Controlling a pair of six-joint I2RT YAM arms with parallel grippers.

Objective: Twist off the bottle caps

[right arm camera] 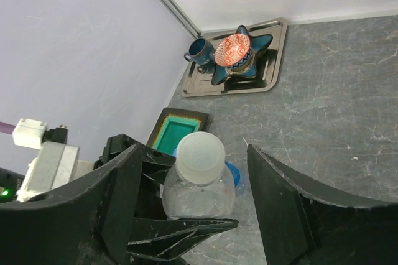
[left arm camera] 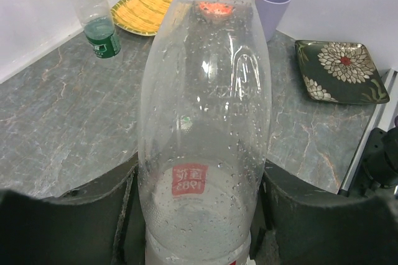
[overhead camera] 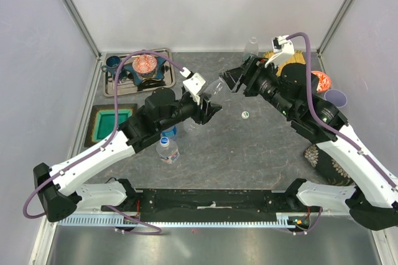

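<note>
Both arms reach inward, left tool [overhead camera: 210, 109] clamped tight, right tool [overhead camera: 231, 81] spread wide facing it

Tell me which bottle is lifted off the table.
The plain clear bottle, clamped in the left gripper and tilted; the labelled bottle, blue bottle and greenish bottle stand on the table.

Bright even light, soft shadows, sharp — glints on clear bottle [left arm camera: 205, 122]

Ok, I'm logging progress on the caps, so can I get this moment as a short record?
left gripper: shut on the plain clear plastic bottle, tilted toward the right arm
right gripper: open, fingers flanking that bottle's round white cap
held bottle's cap: on
small white loose cap: lying on the grey stone-pattern table
</note>
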